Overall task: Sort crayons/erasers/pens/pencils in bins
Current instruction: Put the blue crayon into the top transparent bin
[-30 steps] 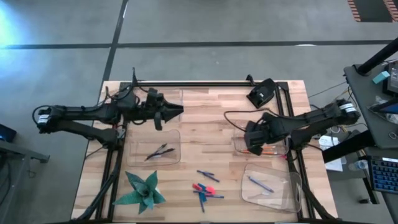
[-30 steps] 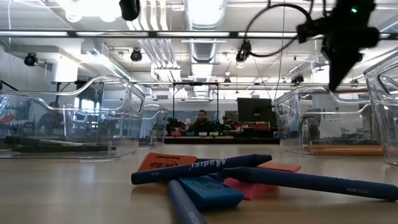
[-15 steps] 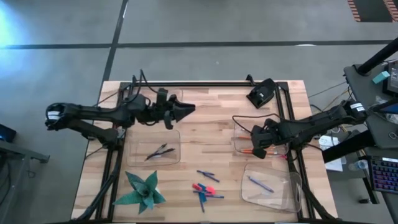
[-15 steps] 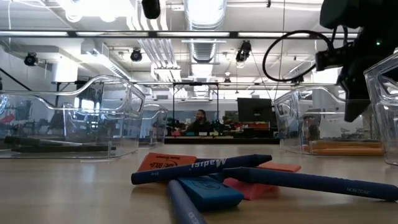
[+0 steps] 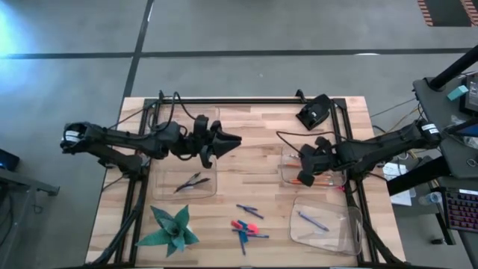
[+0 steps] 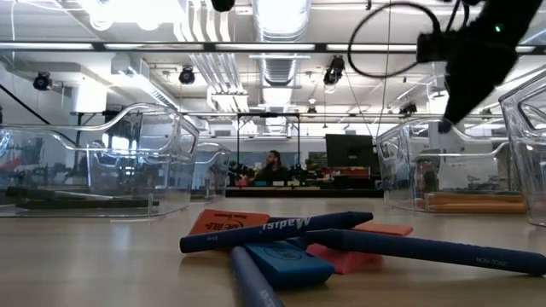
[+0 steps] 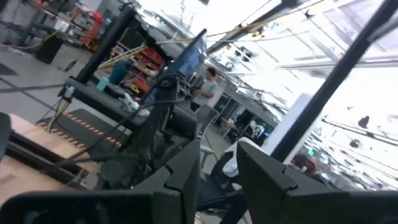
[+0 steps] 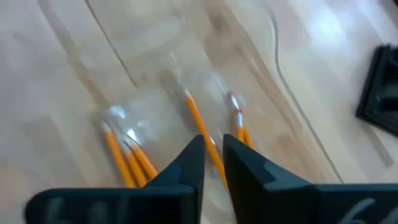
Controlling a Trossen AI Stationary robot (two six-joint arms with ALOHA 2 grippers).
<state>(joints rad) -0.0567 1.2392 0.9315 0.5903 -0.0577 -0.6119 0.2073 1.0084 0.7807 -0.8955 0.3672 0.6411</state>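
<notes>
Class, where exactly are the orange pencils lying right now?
In the high view the pencils lie in the clear bin at the table's right, beneath the right gripper.

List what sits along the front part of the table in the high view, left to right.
Green origami plant → loose blue pens → pile of erasers and blue sticks → clear bin holding one blue pen.

Green paper star (image 5: pixel 171 228); black device (image 5: pixel 314 112) on table (image 5: pixel 254 146).
</notes>
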